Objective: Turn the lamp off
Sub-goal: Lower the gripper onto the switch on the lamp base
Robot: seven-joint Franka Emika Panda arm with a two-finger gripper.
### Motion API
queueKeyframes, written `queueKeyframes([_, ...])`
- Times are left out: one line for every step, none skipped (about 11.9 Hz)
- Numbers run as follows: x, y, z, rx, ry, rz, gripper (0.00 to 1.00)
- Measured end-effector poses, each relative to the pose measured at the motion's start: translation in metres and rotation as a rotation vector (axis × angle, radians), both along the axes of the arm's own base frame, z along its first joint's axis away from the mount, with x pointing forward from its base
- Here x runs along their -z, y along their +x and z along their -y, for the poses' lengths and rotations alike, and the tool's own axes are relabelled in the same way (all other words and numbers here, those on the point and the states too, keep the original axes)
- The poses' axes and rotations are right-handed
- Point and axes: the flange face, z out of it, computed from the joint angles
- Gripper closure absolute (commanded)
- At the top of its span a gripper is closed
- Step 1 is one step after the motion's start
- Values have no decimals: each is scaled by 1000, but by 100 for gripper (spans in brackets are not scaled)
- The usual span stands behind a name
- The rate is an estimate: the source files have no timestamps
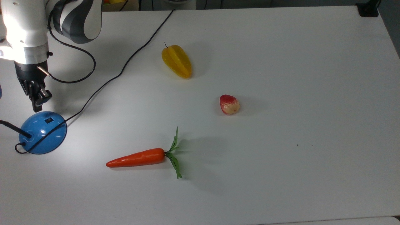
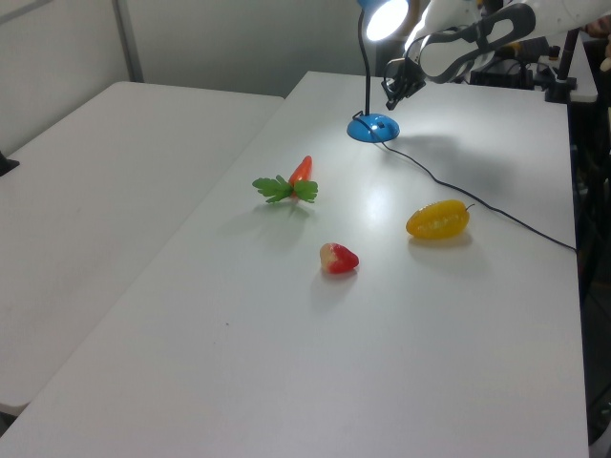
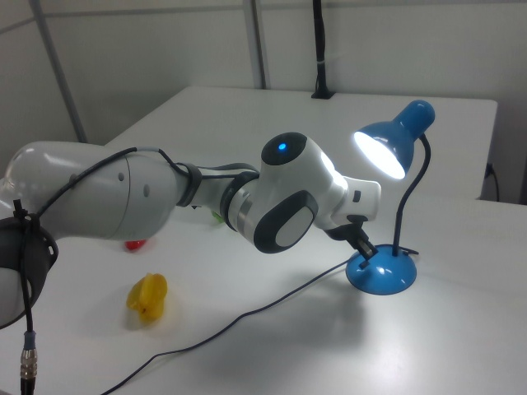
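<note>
The lamp stands at the top view's left edge. It has a glossy blue dome base (image 1: pixel 42 132) with a small black rocker switch (image 1: pixel 48 120) and a thin black neck. Its blue head (image 3: pixel 395 144) is lit. My gripper (image 1: pixel 37 107) points down just above the base's far rim, a little to the top view's left of the switch, fingers shut with nothing between them. In the right view the gripper (image 3: pixel 366 249) tip sits right at the top of the base (image 3: pixel 381 271). The left view puts the gripper (image 2: pixel 389 103) just over the base (image 2: pixel 372 128).
The lamp's black cord (image 1: pixel 125 65) runs across the white table to the far edge. A yellow starfruit (image 1: pixel 176 61), a red-and-yellow fruit (image 1: pixel 229 104) and an orange carrot (image 1: pixel 136 158) lie mid-table. A black clamp (image 1: pixel 368 9) sits at the far right corner.
</note>
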Motion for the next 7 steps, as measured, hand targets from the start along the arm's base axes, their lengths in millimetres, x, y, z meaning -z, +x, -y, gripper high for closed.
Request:
queueKeyframes([3, 1, -1, 2, 1, 5, 100])
queueKeyframes([7, 2, -2, 1, 3, 2, 100])
queueKeyframes([10, 4, -2, 0, 5, 0, 100])
queueKeyframes([11, 5, -3, -2, 5, 0, 100])
queueKeyframes([11, 6, -5, -5, 5, 0, 100])
queueKeyframes([11, 7, -8, -10, 5, 0, 100])
queueKeyframes([12, 9, -11, -15, 5, 0, 100])
